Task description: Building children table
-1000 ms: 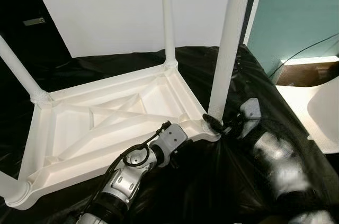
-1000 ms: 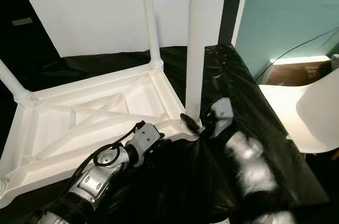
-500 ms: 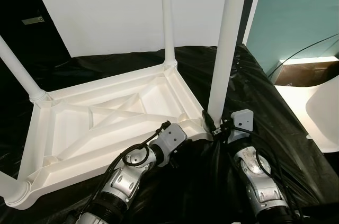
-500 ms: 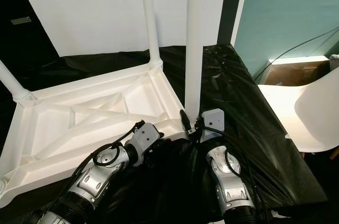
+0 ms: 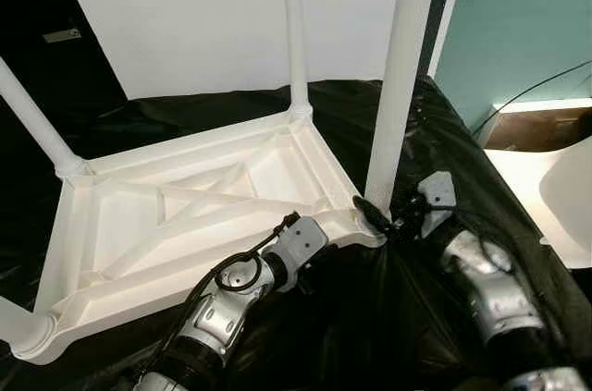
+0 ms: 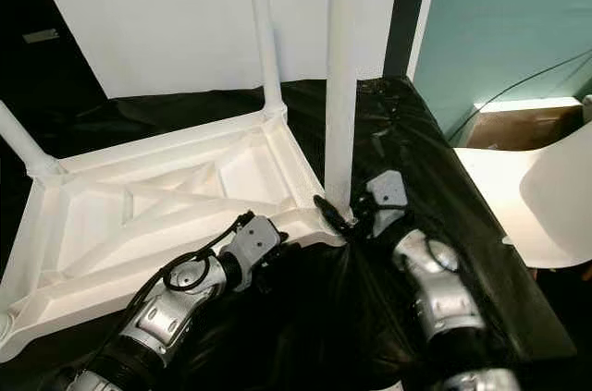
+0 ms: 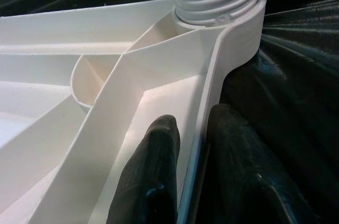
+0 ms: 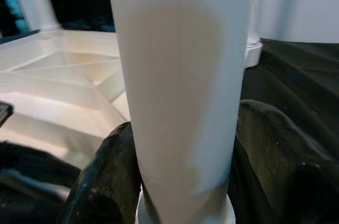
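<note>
A white plastic table (image 5: 185,215) lies upside down on a black sheet (image 5: 370,317). Its legs point up, at the far left (image 5: 37,128), the back (image 5: 294,30) and the near left corner (image 5: 14,322). The thick near right leg (image 5: 396,86) stands in its threaded corner socket (image 7: 217,1). My right gripper (image 5: 375,213) is shut on that leg's base, one finger (image 8: 103,176) on each side. My left gripper (image 7: 193,123) is shut on the table's near rim (image 7: 206,91), one finger inside it and one outside, a short way from that corner.
A white panel (image 5: 231,12) leans behind the table. To the right are a teal wall (image 5: 527,12), a cardboard box (image 5: 536,128) with a cable, and a white chair (image 6: 560,197). The black sheet drops away at its right edge.
My right wrist swung left to sit under the leg, then back out to the right, still gripping the leg's base. The left arm and the table have stayed put.
</note>
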`<state>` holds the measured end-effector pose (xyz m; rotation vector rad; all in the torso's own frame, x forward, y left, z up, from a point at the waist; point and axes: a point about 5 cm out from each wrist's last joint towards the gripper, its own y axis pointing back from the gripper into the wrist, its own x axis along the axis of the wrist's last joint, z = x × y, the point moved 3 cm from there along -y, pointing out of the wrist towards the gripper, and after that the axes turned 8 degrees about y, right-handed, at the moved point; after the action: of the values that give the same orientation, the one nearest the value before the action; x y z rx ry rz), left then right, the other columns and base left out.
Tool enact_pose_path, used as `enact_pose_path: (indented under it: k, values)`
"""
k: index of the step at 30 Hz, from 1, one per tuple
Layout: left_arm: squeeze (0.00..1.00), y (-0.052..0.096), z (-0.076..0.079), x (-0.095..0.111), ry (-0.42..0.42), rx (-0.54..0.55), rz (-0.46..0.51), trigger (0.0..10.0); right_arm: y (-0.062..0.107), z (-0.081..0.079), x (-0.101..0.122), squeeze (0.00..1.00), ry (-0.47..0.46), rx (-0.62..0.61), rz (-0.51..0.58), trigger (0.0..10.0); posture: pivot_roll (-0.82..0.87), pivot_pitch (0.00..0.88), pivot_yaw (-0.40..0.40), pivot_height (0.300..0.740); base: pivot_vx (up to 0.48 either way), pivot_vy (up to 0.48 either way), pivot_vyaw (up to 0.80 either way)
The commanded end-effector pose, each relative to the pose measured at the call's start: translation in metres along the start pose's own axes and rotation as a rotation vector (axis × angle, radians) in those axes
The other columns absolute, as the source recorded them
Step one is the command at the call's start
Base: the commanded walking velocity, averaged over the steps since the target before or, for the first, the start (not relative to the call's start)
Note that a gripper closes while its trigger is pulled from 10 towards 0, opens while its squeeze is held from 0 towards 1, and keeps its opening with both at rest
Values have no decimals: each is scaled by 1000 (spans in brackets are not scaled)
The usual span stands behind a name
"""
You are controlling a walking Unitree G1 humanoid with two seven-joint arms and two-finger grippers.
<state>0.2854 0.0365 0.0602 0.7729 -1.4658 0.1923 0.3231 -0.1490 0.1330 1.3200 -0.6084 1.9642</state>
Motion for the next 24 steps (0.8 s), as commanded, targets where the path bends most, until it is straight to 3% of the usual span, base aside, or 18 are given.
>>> enact_pose_path:
  k: [1,3,4,5,10,13,16,18,20,21,23,24]
  values:
    - [0,8,19,-64,99,-59,-244,10000,2,3,-2,0,-15,15,-13,10000,-61,0,21,740,0,0,0]
    - [0,8,19,-65,100,-60,-244,10000,2,4,-3,0,-15,38,-24,10000,-62,0,20,740,0,0,0]
    - [0,8,20,-65,101,-60,-244,10000,3,4,-5,0,-12,61,-41,5882,-61,0,18,740,0,0,0]
    - [0,8,20,-65,101,-60,-244,10000,4,3,-7,0,-23,78,-47,0,-59,0,19,740,0,0,0]
    - [0,8,20,-66,102,-59,-243,10000,5,-1,-9,0,-49,100,-47,0,-58,0,20,740,0,0,0]
    - [0,9,20,-66,103,-57,-244,10000,6,-12,-13,0,-92,103,-53,0,-53,0,21,740,0,0,0]
    - [0,11,20,-67,103,-57,-247,10000,7,-20,-19,0,-130,-98,-61,0,-49,0,23,740,0,0,0]
    - [0,11,20,-67,103,-57,-247,10000,7,-20,-19,0,-130,-98,-61,0,-49,0,23,740,0,0,0]
    - [0,11,18,-66,100,-55,-249,10000,14,-12,-27,0,-110,-357,-101,0,-43,0,23,740,0,0,0]
    - [0,11,18,-66,100,-55,-249,10000,14,-12,-27,0,-110,-357,-101,0,-43,0,23,740,0,0,0]
    - [0,11,14,-64,96,-47,-244,10000,26,-11,-37,0,-34,-568,-180,0,-34,0,27,740,0,0,0]
    - [0,11,14,-64,96,-47,-244,10000,26,-11,-37,0,-34,-568,-180,0,-34,0,27,740,0,0,0]
